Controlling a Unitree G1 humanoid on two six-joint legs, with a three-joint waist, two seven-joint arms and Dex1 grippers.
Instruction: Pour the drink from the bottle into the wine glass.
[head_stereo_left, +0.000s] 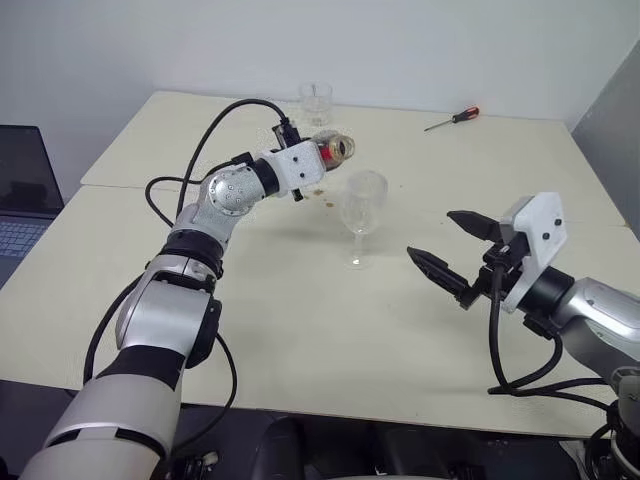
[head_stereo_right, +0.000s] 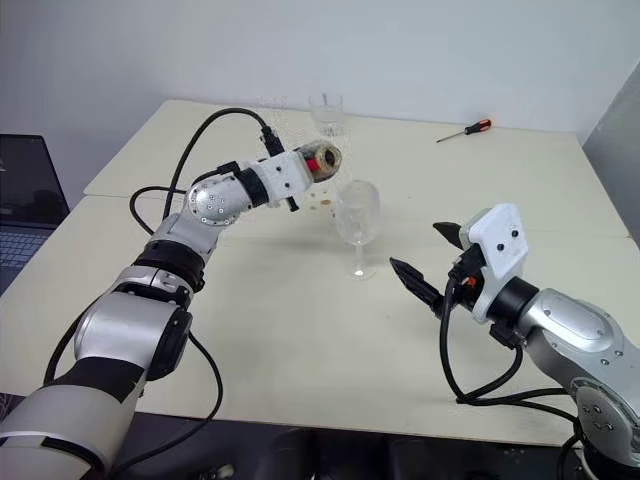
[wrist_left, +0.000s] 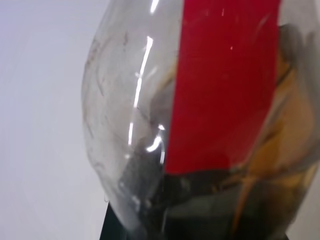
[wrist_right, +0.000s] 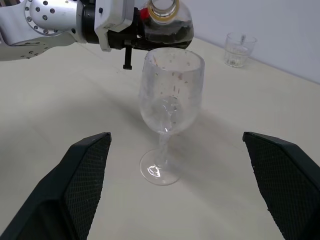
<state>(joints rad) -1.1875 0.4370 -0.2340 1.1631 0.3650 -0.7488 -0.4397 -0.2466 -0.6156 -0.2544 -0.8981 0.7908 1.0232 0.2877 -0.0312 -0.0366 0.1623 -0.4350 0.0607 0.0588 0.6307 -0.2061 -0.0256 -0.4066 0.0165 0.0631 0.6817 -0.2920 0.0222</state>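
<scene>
My left gripper (head_stereo_left: 318, 152) is shut on the bottle (head_stereo_left: 340, 148), a small clear plastic one with a red strip (wrist_left: 225, 85). It holds the bottle on its side above the table. The open mouth (wrist_right: 162, 7) faces my right arm. It hangs just behind and slightly above the rim of the wine glass (head_stereo_left: 362, 205). The dark drink (wrist_right: 170, 32) lies in the bottle's lower side, and no stream shows. The wine glass stands upright mid-table with specks on its bowl. My right gripper (head_stereo_left: 430, 233) is open to the right of the glass, apart from it.
A short clear tumbler (head_stereo_left: 315, 100) stands at the back of the cream table (head_stereo_left: 300, 320). A red-handled screwdriver (head_stereo_left: 452, 119) lies at the back right. A few brown drops (head_stereo_left: 320, 195) mark the table left of the glass. A laptop (head_stereo_left: 20, 190) sits off to the left.
</scene>
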